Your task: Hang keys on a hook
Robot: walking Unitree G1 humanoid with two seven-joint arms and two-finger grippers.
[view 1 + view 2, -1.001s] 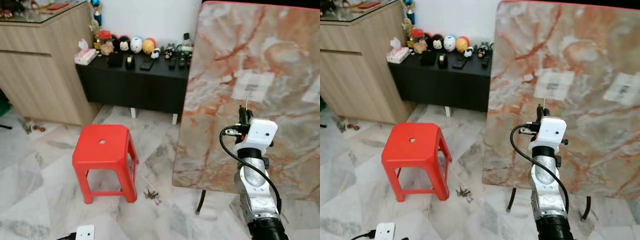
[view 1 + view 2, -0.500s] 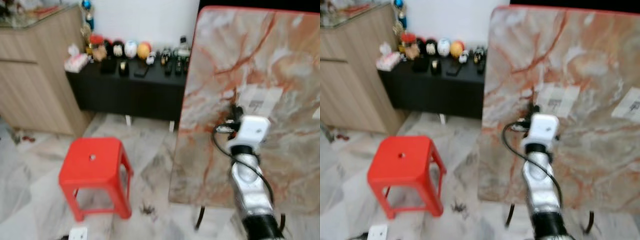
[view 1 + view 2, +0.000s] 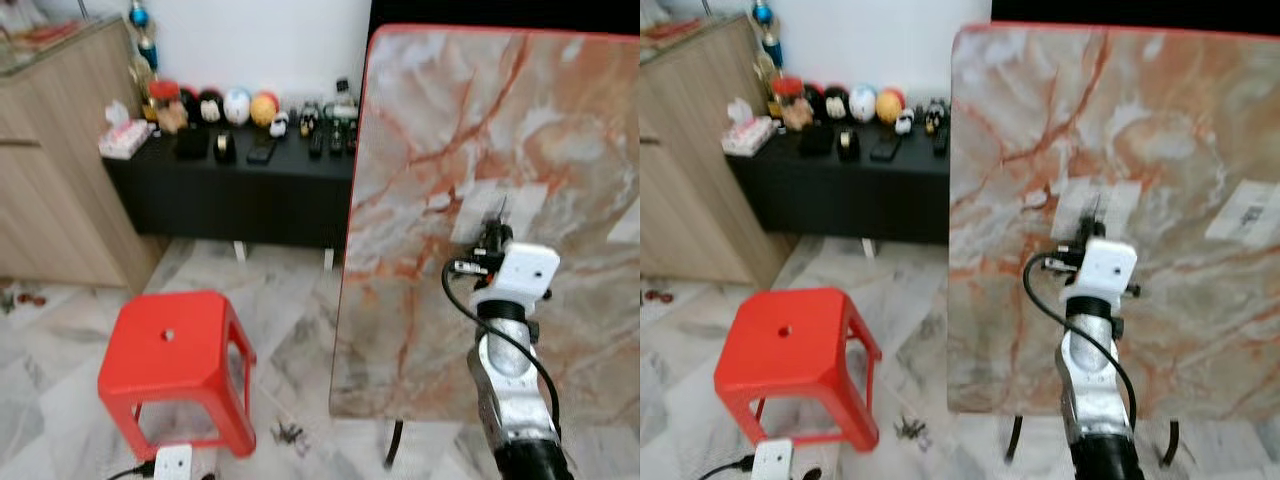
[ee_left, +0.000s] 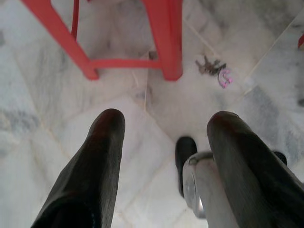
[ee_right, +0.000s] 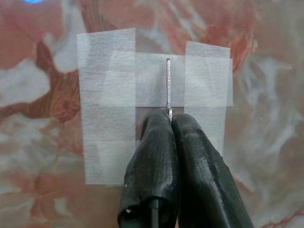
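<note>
The keys (image 3: 291,434) lie on the marble floor by the red stool's leg, a pink tag among them (image 4: 213,69). My left gripper (image 4: 166,121) hangs low over the floor, open and empty, the keys some way beyond its fingertips. My right gripper (image 3: 490,232) is raised against the upright marble board (image 3: 450,120). It is shut (image 5: 170,118), and a thin metal pin (image 5: 167,85) rises from between its fingertips. The pin stands in front of a patch of white tape (image 5: 104,95) on the board. I cannot make out a hook.
A red plastic stool (image 3: 170,345) stands on the floor to my left. Behind it a low black table (image 3: 240,185) carries toys and remotes, with a wooden cabinet (image 3: 50,180) at the far left. The board rests on thin black legs (image 3: 392,445).
The camera has shifted, so the stool and cabinet sit further left and lower in view. My right gripper, still shut, now stands over the tape patch rather than just below it.
</note>
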